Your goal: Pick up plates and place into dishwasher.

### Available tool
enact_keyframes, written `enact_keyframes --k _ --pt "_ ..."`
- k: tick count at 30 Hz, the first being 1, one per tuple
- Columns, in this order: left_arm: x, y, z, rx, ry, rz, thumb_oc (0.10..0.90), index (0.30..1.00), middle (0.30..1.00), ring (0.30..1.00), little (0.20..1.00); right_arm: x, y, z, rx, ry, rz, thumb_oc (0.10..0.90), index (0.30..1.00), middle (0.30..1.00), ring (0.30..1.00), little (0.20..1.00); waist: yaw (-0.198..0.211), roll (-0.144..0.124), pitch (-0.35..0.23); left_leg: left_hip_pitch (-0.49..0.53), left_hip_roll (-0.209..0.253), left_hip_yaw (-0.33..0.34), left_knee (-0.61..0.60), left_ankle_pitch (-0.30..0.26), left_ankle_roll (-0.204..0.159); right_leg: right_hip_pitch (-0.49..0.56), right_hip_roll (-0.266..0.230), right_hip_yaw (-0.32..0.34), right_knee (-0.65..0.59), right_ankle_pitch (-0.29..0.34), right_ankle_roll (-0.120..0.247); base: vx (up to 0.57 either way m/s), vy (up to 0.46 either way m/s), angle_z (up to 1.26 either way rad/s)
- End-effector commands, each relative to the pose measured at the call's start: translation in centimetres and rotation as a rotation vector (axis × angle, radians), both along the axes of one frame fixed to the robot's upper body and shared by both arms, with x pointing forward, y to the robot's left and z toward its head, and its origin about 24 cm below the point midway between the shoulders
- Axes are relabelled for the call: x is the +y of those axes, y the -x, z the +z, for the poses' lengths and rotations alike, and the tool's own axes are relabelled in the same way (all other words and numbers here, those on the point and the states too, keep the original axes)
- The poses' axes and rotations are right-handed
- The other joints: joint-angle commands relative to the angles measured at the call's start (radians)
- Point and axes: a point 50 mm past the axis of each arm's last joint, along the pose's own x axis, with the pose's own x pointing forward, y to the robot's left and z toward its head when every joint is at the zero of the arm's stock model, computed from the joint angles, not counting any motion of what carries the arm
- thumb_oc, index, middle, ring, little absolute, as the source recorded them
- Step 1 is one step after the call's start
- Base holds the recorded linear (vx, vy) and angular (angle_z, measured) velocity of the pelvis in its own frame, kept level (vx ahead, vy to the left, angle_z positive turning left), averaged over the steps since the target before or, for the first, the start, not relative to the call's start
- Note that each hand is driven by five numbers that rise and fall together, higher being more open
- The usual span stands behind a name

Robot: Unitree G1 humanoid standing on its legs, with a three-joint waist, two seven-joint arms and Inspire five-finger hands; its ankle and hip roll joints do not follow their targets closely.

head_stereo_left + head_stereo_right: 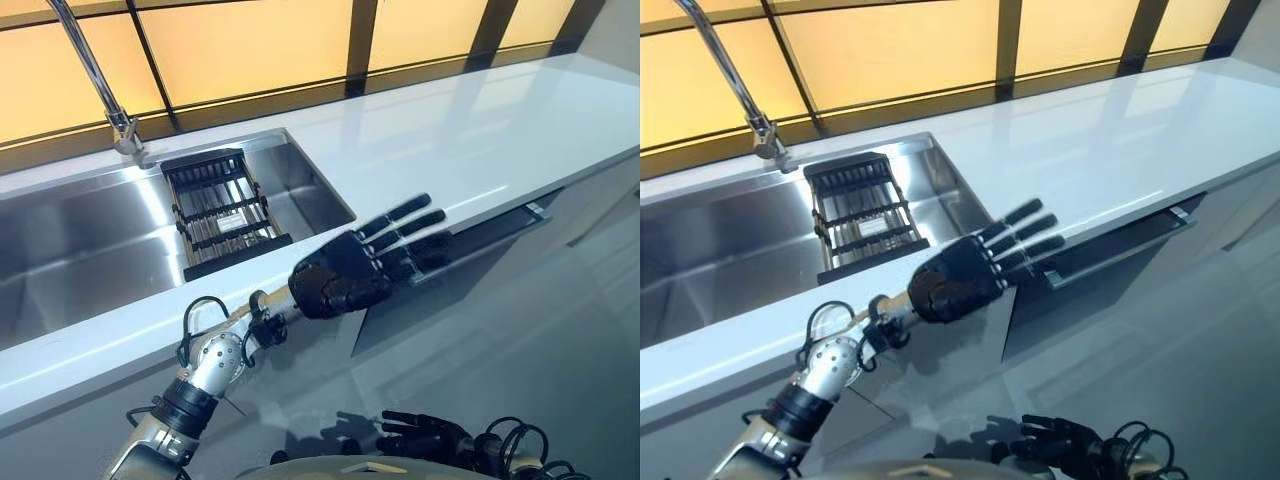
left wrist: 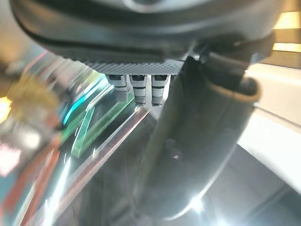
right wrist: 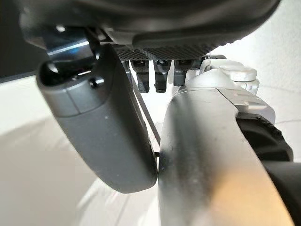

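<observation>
Reaching left hand (image 1: 345, 272), fingers (image 1: 410, 225) straight, over dishwasher handle (image 1: 500, 232).

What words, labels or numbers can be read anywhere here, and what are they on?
None can be read.
A small white label on the black wire dish rack in the stainless steel sink: too small to read.
The white countertop and the dark dishwasher door handle: no print visible.
</observation>
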Motion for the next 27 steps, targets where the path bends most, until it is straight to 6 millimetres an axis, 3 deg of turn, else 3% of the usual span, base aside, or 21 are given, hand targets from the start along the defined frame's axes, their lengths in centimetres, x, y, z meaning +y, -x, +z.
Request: enact_keyframes --k 1,2,5,8,10,14,15,20,27 --pt "-2.0 0.9 1.4 -0.054 0.164 -0.158 0.8 0.9 0.9 0.9 0.9 0.6 0.6 -0.4 0.08 -0.022 0.061 0.8 0.9 0.9 0.9 0.9 0.012 0.011 0.0 0.052 -0.06 0.069 0.008 -0.188 0.065 0.046 0.07 0.041 0.006 -0.098 0.0 0.02 0.032 0.1" --pt "-1.6 1.0 -0.7 -0.055 0.058 -0.138 0.8 0.9 0.9 0.9 0.9 0.5 0.3 -0.3 0.076 -0.014 0.073 0.8 0.9 0.9 0.9 0.9 0.017 0.014 -0.002 0.053 -0.062 0.064 0.008 -0.187 0.066 0.048 0.068 0.035 0.006 -0.1 0.0 0.03 0.039 0.08" --pt "-0.7 1.2 -3.4 -0.037 -0.03 -0.133 0.8 0.9 0.9 0.9 0.9 0.3 0.1 -0.2 0.077 -0.007 0.087 0.8 0.9 0.9 0.9 0.9 0.023 0.019 -0.004 0.054 -0.065 0.055 0.008 -0.185 0.067 0.051 0.066 0.03 0.006 -0.102 0.0 0.02 0.033 0.07" --pt "1.6 1.9 -7.3 -0.019 -0.193 -0.144 0.8 0.9 0.9 0.9 0.9 0.0 0.1 -0.1 0.086 0.005 0.115 0.8 0.9 0.9 0.9 0.9 0.029 0.024 -0.01 0.052 -0.068 0.046 0.008 -0.181 0.068 0.053 0.064 0.022 0.006 -0.103 0.0 0.02 0.038 0.13" --pt "4.1 2.8 -10.5 0.029 -0.361 -0.12 0.8 0.9 0.9 0.9 0.9 -0.2 -0.1 0.1 0.096 0.012 0.146 0.8 0.9 0.9 0.9 0.9 0.039 0.029 -0.014 0.049 -0.071 0.037 0.008 -0.172 0.068 0.051 0.061 0.013 0.006 -0.102 0.001 0.02 0.05 0.08" --pt "7.2 3.6 -13.8 0.09 -0.599 -0.004 0.8 0.9 0.9 0.9 0.9 -0.5 -0.4 0.3 0.101 0.022 0.16 0.8 0.9 0.9 0.9 0.9 0.052 0.033 -0.02 0.045 -0.074 0.025 0.008 -0.164 0.068 0.051 0.058 0.0 0.006 -0.105 0.001 0.02 0.035 0.08" --pt "9.0 4.7 -15.7 0.123 -0.728 0.062 0.8 0.9 0.9 0.9 0.9 -0.5 -0.4 0.2 0.107 0.032 0.17 0.8 0.9 0.9 0.9 0.9 0.059 0.033 -0.022 0.039 -0.076 0.018 0.008 -0.157 0.067 0.048 0.057 -0.009 0.006 -0.105 0.002 0.0 0.027 0.18" --pt "12.6 7.2 -19.6 0.109 -1.161 0.189 0.8 0.9 0.9 0.9 0.9 -0.1 -0.2 -0.1 0.123 0.063 0.17 0.8 0.9 0.9 0.9 0.9 0.078 0.032 -0.028 0.026 -0.081 -0.007 0.008 -0.142 0.064 0.044 0.052 -0.039 0.006 -0.111 0.004 0.01 0.028 0.1" --pt "14.3 8.2 -21.7 0.24 -1.428 0.454 0.8 0.9 0.9 0.9 0.9 1.0 0.3 -0.7 0.143 0.084 0.194 0.8 0.9 0.9 0.9 0.9 0.098 0.027 -0.044 0.014 -0.086 -0.027 0.008 -0.133 0.062 0.043 0.049 -0.069 0.006 -0.12 0.001 0.01 0.025 0.09"
